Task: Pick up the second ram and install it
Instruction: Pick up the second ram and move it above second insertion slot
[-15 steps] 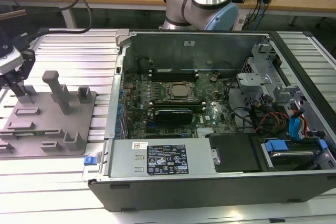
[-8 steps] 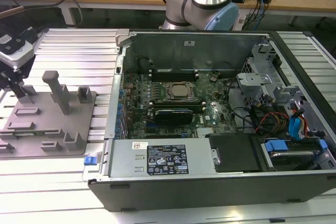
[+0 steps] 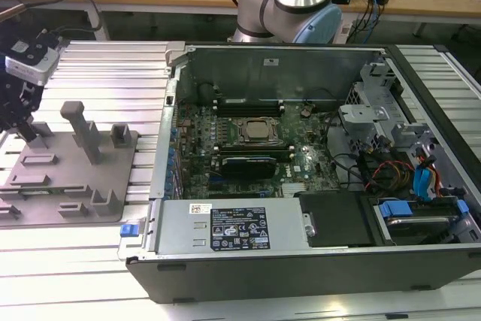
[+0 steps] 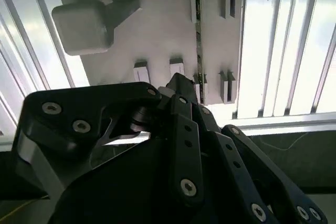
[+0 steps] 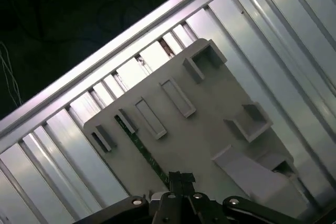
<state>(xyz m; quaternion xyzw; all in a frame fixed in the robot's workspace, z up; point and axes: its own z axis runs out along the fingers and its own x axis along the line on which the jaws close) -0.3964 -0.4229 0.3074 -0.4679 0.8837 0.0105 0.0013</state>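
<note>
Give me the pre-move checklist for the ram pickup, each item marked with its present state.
1. The thin green ram stick stands on edge in the grey plastic fixture plate: ok.
2. The gripper is lined up at one end of the stick: ok.
3. Stick held: cannot tell.
4. The black metal computer case is open, with the large green motherboard exposed: ok.
5. Free memory slot: cannot tell.
</note>
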